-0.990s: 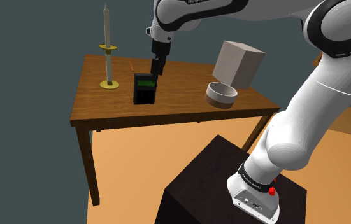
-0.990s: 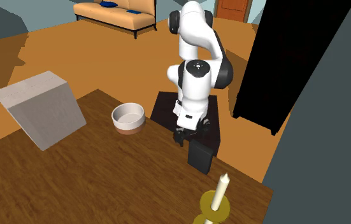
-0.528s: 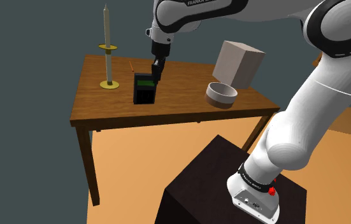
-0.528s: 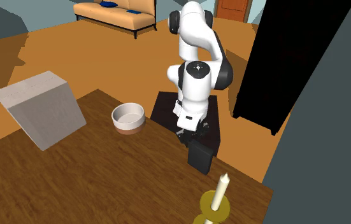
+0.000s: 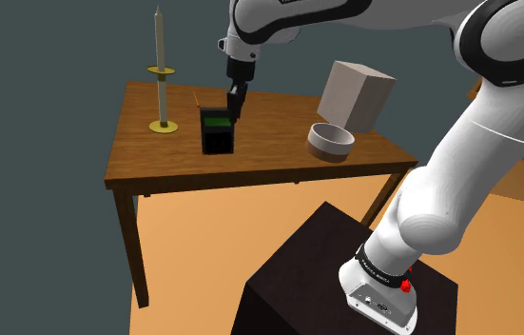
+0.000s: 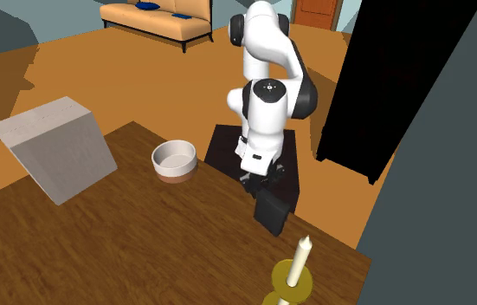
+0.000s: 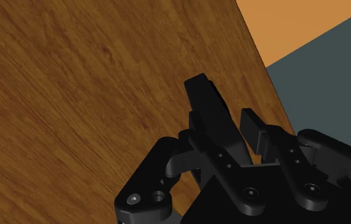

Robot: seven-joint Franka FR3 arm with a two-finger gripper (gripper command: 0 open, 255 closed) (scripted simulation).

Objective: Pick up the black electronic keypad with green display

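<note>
Dark stand (image 5: 345, 276) in the foreground. Beyond it lies the wooden tabletop (image 5: 155, 167). The black keypad (image 5: 217, 135) with green display stands tilted near the tabletop edge that faces the stand, about midway along it. The black tool (image 5: 233, 110) sits at the keypad's top edge. In the wrist view its fingers (image 7: 209, 111) stand slightly apart with the keypad between them; contact with the keypad cannot be told. A shallow bowl (image 5: 330, 141) rests nearer the corner at the shoulder view's right, with a pale tilted box (image 5: 357, 95) behind it. A tall candle (image 5: 160, 43) stands toward the far corner at the shoulder view's left
</note>
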